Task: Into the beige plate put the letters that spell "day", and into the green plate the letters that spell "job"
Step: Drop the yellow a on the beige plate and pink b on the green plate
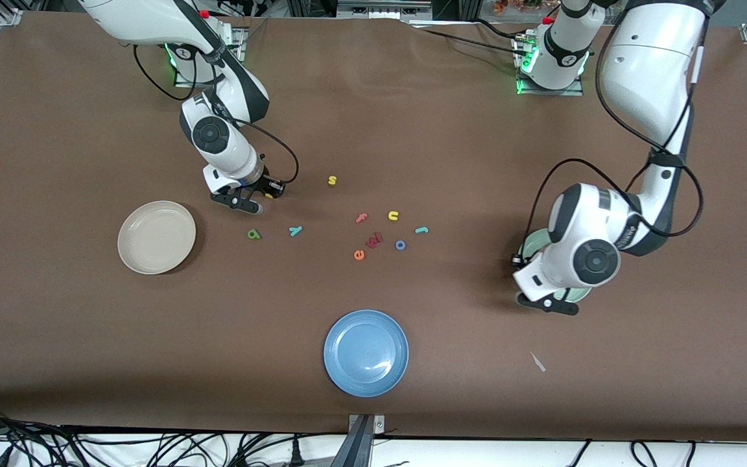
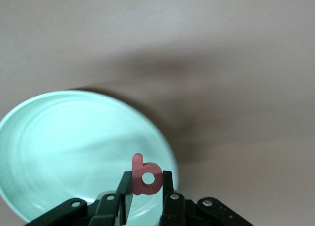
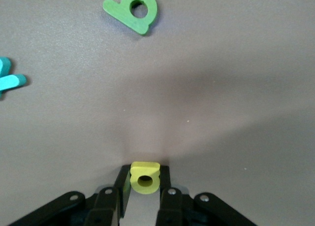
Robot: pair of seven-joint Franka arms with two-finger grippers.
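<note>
My right gripper (image 1: 268, 192) (image 3: 145, 179) is shut on the yellow d (image 3: 145, 177), low over the table between the beige plate (image 1: 156, 237) and the yellow s (image 1: 332, 180). The green a (image 1: 254, 234) (image 3: 132, 8) and teal y (image 1: 295, 230) (image 3: 10, 78) lie flat on the table close by. My left gripper (image 1: 545, 301) (image 2: 146, 186) is shut on the pink-red b (image 2: 146, 176), held upright over the rim of the green plate (image 1: 532, 243) (image 2: 64, 147). That plate is mostly hidden under the left arm in the front view. The blue o (image 1: 400, 244) and teal j (image 1: 421, 229) lie mid-table.
Around the o lie a salmon f (image 1: 362, 218), a yellow u (image 1: 393, 215), an orange e (image 1: 358, 255) and a dark red letter (image 1: 374, 240). A blue plate (image 1: 366, 352) sits near the front edge. A small white scrap (image 1: 537, 362) lies toward the left arm's end.
</note>
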